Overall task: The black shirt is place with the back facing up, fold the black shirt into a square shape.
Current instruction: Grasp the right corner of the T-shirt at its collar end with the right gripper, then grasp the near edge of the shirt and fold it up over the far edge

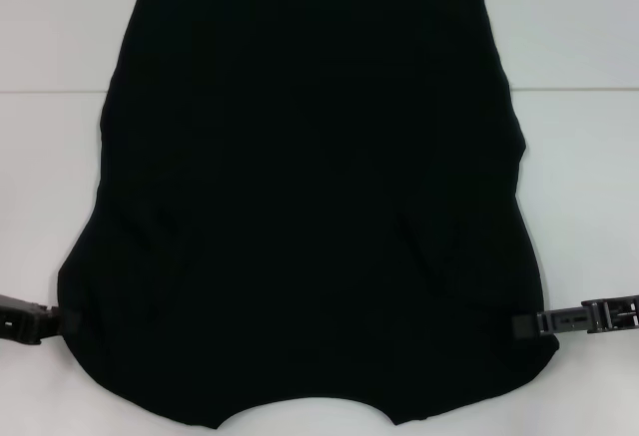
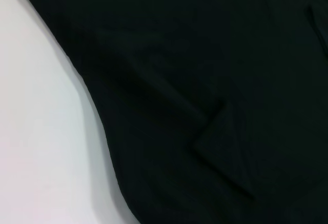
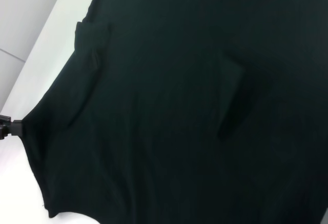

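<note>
The black shirt [image 1: 310, 207] lies spread on the white table [image 1: 584, 167], plain side up, with its neck curve at the near edge. My left gripper [image 1: 62, 323] is at the shirt's near left corner, shut on the fabric, which is drawn out to a point there. My right gripper [image 1: 519, 325] is still open at the near right edge at the same height. A few creases run inward from both spots. The left wrist view shows only the shirt [image 2: 205, 80] and the table. In the right wrist view the shirt [image 3: 179, 106] fills the picture, with the left gripper [image 3: 9, 125] at its far corner.
White table surface [image 1: 50, 157] shows on both sides of the shirt and beyond its far hem. A seam line crosses the table [image 1: 579, 89] at the far part. No other objects are in view.
</note>
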### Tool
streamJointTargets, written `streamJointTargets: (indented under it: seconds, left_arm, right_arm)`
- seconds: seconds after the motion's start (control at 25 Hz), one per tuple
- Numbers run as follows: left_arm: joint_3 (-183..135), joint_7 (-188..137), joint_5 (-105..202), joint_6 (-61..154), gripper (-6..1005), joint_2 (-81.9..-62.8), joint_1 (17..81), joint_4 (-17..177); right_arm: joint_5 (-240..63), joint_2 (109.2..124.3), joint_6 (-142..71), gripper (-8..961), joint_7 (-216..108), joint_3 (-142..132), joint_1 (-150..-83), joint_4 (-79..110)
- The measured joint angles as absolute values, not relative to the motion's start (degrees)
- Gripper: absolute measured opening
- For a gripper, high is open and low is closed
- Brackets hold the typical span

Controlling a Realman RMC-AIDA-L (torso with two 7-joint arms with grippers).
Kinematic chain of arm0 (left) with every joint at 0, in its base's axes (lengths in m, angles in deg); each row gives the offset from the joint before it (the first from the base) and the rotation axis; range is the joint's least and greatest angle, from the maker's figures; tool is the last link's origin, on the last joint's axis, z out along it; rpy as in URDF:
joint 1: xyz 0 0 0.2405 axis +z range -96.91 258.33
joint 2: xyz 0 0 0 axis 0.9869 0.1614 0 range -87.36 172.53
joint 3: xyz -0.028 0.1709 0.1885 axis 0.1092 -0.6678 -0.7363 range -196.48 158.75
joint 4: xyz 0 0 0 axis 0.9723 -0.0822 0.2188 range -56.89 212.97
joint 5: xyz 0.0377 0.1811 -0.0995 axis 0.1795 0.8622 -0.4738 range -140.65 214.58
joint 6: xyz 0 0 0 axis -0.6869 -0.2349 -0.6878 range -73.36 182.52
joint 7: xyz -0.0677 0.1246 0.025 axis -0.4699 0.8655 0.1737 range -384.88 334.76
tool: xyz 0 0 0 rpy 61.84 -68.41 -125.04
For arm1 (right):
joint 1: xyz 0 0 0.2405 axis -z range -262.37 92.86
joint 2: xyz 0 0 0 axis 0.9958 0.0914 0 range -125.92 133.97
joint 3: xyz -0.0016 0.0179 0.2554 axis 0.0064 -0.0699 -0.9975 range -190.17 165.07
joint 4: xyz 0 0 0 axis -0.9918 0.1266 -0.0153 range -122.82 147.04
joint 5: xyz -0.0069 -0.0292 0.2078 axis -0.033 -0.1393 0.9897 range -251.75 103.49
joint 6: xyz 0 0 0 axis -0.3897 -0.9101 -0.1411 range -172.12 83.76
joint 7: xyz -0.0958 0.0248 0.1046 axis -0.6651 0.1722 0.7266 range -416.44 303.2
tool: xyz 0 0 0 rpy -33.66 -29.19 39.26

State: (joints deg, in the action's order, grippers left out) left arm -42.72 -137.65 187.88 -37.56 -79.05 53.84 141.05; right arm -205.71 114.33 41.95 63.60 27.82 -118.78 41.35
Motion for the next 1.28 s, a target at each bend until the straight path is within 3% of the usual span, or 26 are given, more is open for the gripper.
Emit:
streamJointTargets:
  seconds: [0.4, 0.52, 0.72, 0.96, 1.28]
  left_arm:
    - [-42.82, -137.64, 187.87, -37.22, 96, -78.74, 53.68, 140.31]
    - [-42.89, -137.64, 187.87, -37.18, 99, -78.72, 53.58, 140.29]
    - [-42.95, -137.58, 187.87, -37.17, 104, -78.69, 53.45, 140.26]
    - [-42.95, -137.56, 187.87, -37.17, 110, -78.61, 53.37, 140.26]
    - [-42.70, -137.71, 187.87, -37.39, 118, -78.62, 53.37, 140.26]
  right_arm:
    - [-205.70, 114.45, 41.46, 740, 63.65, 27.89, -119.19, 41.54]
    - [-205.95, 114.52, 41.30, 514, 63.77, 28.00, -119.29, 41.55]
    - [-207.16, 114.87, 40.20, 262, 64.42, 28.06, -119.35, 41.55]
    - [-207.20, 115.06, 40.04, 50, 64.42, 28.06, -119.38, 41.56]
    - [-207.20, 115.01, 40.01, 40, 63.91, 27.70, -119.07, 41.56]
